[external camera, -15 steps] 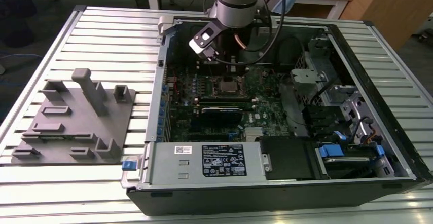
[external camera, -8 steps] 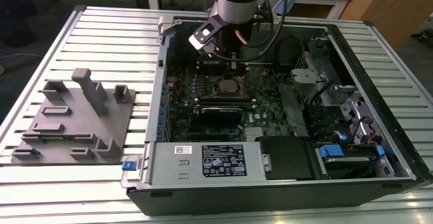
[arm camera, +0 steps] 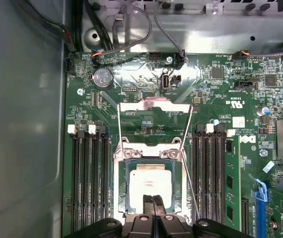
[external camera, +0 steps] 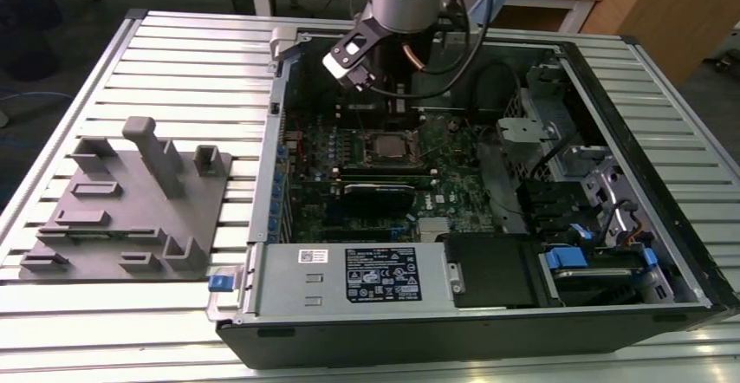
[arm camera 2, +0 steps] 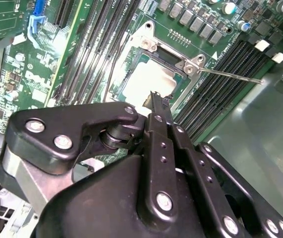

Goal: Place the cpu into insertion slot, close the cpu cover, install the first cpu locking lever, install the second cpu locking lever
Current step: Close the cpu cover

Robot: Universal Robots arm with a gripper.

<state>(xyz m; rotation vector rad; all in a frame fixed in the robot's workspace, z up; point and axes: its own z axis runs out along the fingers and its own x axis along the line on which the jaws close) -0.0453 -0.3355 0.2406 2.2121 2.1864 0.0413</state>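
Observation:
The cpu (arm camera: 149,182), a pale silver square, lies flat in the insertion slot (arm camera: 129,171) on the green motherboard; in the second wrist view the cpu (arm camera 2: 149,79) sits just past my fingertips. The cpu cover (arm camera: 154,105) is swung open and lies back beyond the slot. Two thin wire levers (arm camera: 119,131) (arm camera: 186,126) stand raised beside it, and one lever (arm camera 2: 231,75) sticks out sideways. My gripper (arm camera: 152,199) (arm camera 2: 156,97) hangs just above the cpu's near edge with its fingers together and nothing between them. The exterior view shows the insertion slot (external camera: 387,147) below the arm (external camera: 399,2).
Long black memory slots (arm camera: 89,183) (arm camera: 208,178) flank the socket. The open computer case (external camera: 613,97) walls the board in, with cables (external camera: 486,80), a drive cage (external camera: 555,166) and the power supply (external camera: 347,275). A grey fixture tray (external camera: 127,201) lies at the exterior view's left.

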